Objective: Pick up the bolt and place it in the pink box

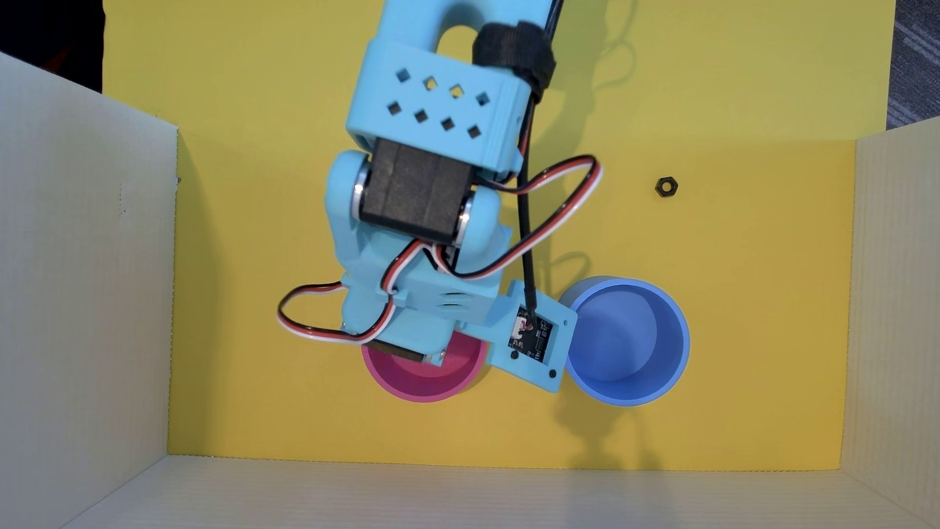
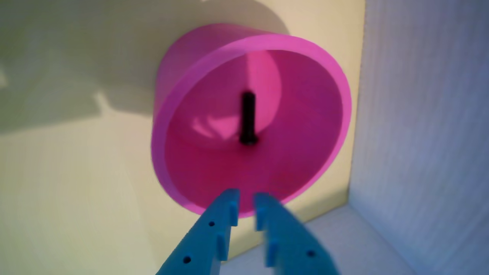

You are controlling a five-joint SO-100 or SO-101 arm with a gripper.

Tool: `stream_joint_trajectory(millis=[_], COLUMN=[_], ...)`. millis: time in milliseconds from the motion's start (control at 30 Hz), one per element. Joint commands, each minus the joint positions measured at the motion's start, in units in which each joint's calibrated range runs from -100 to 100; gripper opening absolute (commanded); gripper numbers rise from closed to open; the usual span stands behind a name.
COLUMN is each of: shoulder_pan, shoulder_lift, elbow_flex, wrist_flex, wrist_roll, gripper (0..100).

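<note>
The small black metal bolt (image 2: pixel 248 118) lies inside the round pink plastic box (image 2: pixel 214 68), on its flat bottom near the middle. In the wrist view its long axis runs straight up and down the picture: the wider rounded head sits at the lower end, nearer the camera, and the shaft points away toward the far wall of the box. The bolt is slightly blurred, so the threads cannot be made out. Nothing touches it.

Just above the near rim of the pink box, the light-blue plastic hand (image 2: pixel 246 208) hovers with its two fingers slightly parted, a narrow gap between the tips and nothing held between them.

In the overhead view the arm's blue body covers the upper part of the pink box (image 1: pixel 422 389), and the bolt is hidden there. Just to the right of it in that view stands a like-sized round blue plastic container (image 1: pixel 676 351), close by but apart. Farther up and right, well apart from both, a small black hex nut (image 1: pixel 666 186) lies on the yellow tabletop (image 1: pixel 264 244), which pale corrugated walls (image 1: pixel 86 254) enclose on three sides.
</note>
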Motion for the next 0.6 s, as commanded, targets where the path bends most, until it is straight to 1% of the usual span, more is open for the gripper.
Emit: stream_joint_trajectory(millis=[0, 67, 133, 200, 433, 567], shoulder_pan=[-0.2, -0.3, -0.3, -0.3, -0.3, 0.1], shoulder_lift=[-6.6, -14.3, -25.5, -36.1, -69.6, -87.2], elbow_flex=[-2.3, 2.2, 10.1, 19.9, 62.4, 80.6], wrist_flex=[4.2, 5.4, 5.1, 2.0, -9.9, -15.9], wrist_roll=[0.2, 0.2, 0.2, 0.3, -0.4, -0.4], gripper=[2, 2, 2, 1, 1, 1])
